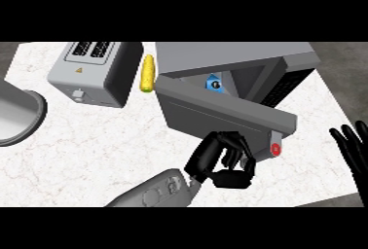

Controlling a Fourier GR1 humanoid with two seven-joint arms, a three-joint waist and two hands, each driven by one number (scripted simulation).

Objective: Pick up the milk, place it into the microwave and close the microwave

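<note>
Fingers [229, 148] at microwave door [215, 109], milk [214, 83] seemingly inside

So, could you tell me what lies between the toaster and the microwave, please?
In the head view, a yellow corn cob lies on the counter between the toaster and the microwave.

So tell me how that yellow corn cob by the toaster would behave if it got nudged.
The corn cob looks long and rounded, so it would probably roll sideways rather than slide. It lies in the narrow gap between the toaster and the microwave, which should stop it quickly. It likely stays stiff.
</note>
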